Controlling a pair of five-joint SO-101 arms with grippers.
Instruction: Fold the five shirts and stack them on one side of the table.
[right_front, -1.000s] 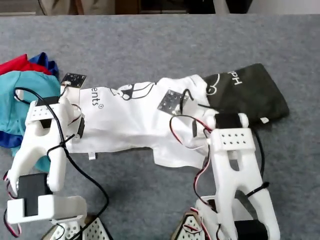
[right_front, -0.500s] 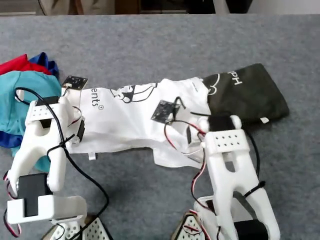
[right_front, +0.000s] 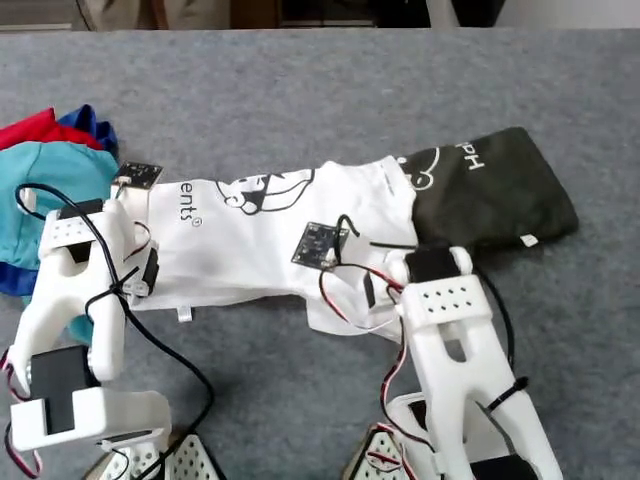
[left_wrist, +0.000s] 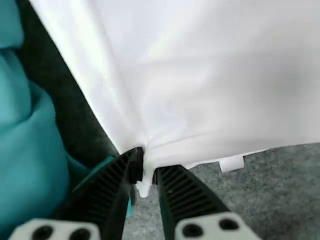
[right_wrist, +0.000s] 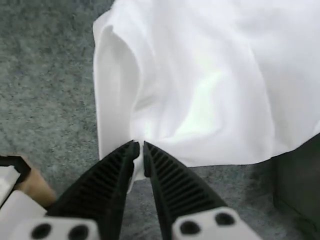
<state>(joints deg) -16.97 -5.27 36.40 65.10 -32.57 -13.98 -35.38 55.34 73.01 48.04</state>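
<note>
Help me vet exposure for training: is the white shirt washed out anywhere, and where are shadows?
Left wrist view: the white shirt glares, folds nearly lost; a dark shadow lies between it and the teal shirt. Right wrist view: the shirt is bright, creases readable. High view: even light, no glare.

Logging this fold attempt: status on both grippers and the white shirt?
Left gripper shut on white shirt edge. Right gripper shut on same shirt. Shirt lies spread out. Black shirt abuts one end, teal shirt the other.
</note>
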